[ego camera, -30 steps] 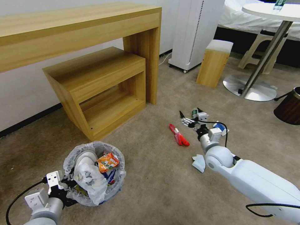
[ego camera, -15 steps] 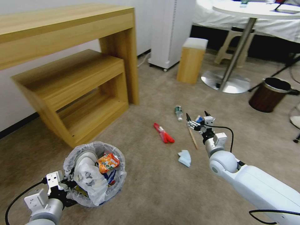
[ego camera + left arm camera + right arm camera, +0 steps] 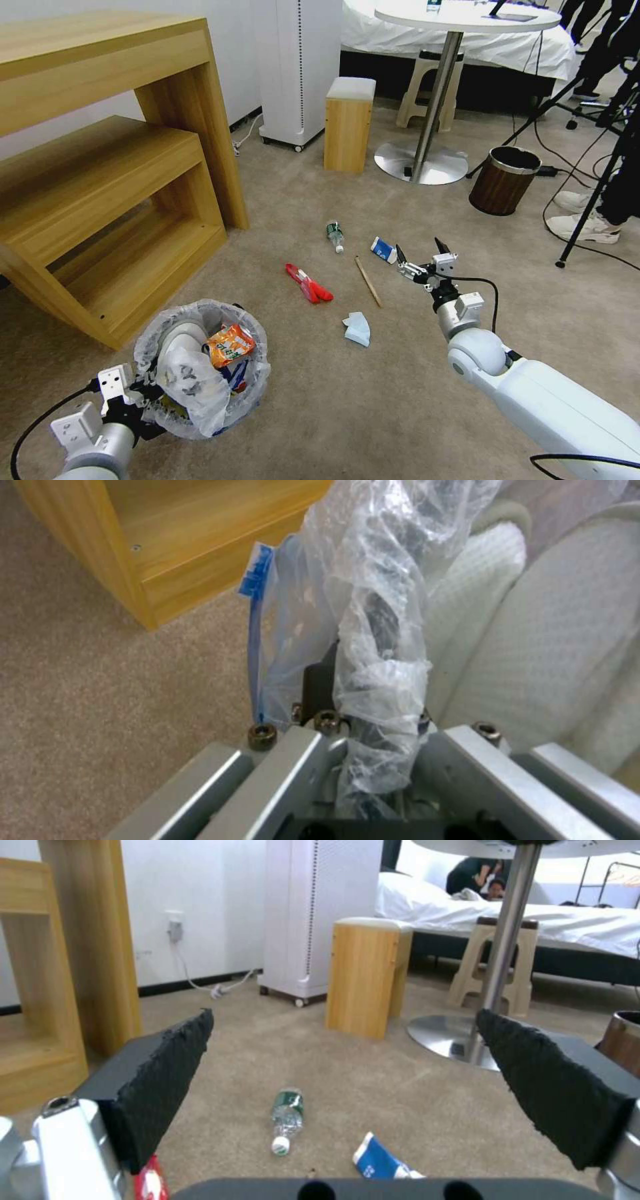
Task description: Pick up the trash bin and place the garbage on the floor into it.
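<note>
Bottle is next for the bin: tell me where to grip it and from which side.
Grip the small bottle across its clear middle, coming straight down with the open right gripper. It lies flat on the floor, cap toward the robot, so turn the jaws crosswise to its length.

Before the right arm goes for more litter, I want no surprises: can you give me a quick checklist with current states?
1. Right hand open and empty: ok.
2. Left hand gripping the bin by its bagged rim: ok.
3. Bin upright, with room left: cannot tell; slippers and an orange wrapper nearly fill it.
4. Litter on the carpet within view: ok; bottle, red wrapper, stick, tissue, blue-white packet.
5. Nothing between right hand and packet: ok.
</note>
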`<state>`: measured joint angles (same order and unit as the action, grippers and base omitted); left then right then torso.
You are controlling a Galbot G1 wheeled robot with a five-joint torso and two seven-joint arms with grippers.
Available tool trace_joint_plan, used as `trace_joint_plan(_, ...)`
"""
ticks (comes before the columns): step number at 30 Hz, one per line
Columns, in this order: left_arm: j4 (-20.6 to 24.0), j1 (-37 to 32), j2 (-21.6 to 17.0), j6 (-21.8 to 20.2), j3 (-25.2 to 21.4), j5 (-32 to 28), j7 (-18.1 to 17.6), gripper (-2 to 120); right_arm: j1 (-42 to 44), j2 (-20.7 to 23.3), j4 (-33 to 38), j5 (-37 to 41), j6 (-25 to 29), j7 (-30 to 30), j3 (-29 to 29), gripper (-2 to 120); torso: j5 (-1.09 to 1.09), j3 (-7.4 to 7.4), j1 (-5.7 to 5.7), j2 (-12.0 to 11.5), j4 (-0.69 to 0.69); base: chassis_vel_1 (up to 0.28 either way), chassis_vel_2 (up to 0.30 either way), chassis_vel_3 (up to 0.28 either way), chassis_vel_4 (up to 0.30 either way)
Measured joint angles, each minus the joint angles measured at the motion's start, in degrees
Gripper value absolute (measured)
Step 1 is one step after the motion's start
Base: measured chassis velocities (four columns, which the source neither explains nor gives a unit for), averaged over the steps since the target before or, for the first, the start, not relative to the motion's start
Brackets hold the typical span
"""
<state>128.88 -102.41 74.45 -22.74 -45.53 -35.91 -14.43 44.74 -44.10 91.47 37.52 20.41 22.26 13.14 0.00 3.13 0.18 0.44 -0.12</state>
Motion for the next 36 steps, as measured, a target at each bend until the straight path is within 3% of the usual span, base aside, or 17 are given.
trace_joint_plan(36, 0.1, 0.1, 0.7, -0.1, -0.1, 0.1, 0.0, 0, 1.0, -0.5, -1.1, 0.1, 1.1, -1.0, -0.4, 100, 0.0, 0.0, 0.0, 0.0, -0.03, -0.016, 0.013, 0.014, -0.016)
